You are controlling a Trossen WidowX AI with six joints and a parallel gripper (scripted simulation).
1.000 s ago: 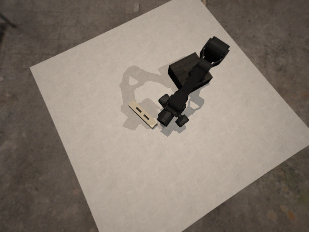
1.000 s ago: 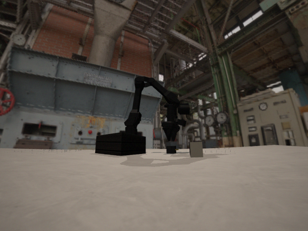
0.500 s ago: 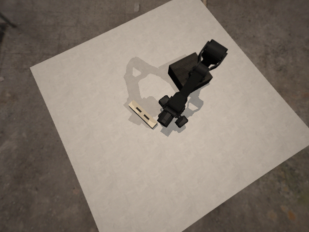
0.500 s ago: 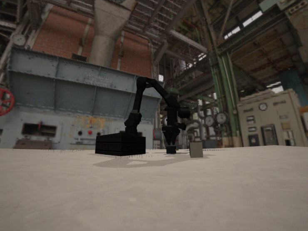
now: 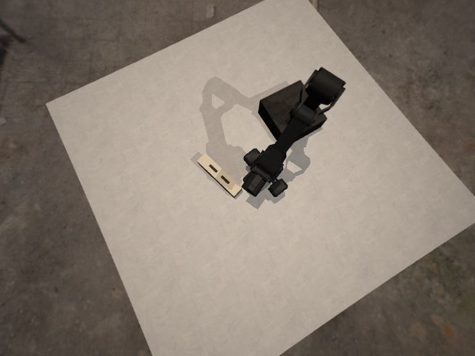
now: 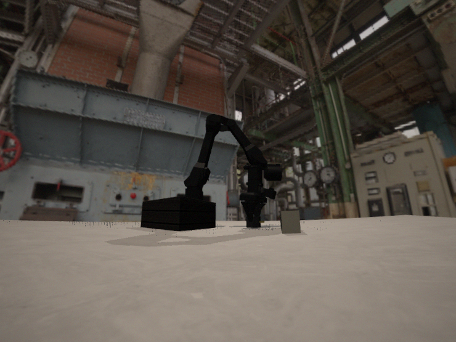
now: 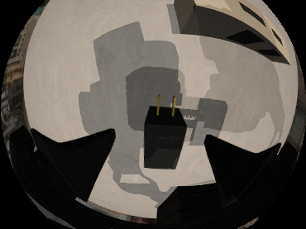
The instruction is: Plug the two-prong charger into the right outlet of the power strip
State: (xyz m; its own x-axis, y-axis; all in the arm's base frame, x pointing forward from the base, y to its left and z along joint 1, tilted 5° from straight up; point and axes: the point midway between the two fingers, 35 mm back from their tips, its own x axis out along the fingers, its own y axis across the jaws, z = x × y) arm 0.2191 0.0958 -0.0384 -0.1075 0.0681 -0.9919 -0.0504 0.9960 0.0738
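while claw (image 6: 253, 222) (image 7: 160, 138) gapes, black charger (image 7: 161, 143) lies between fingers, apparently untouched.

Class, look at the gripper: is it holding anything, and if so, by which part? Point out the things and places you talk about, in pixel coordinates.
Nothing is held. The gripper (image 6: 253, 224) (image 7: 160, 138) is open, and the black charger (image 7: 164, 143) lies between its spread fingers, with a gap on either side.

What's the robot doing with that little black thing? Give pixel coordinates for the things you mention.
The arm (image 5: 289, 134) (image 6: 207, 144) is reaching down over the charger (image 7: 163, 143), which lies between the gripper's (image 6: 253, 224) (image 7: 160, 135) open fingers. It isn't holding it. The charger's two prongs (image 7: 174, 106) stick out and aren't plugged in. The power strip (image 5: 219, 175) (image 6: 290, 221) (image 7: 231, 19) sits close by. It looks like the robot is about to grab the charger, so it can plug it into the strip's right outlet.
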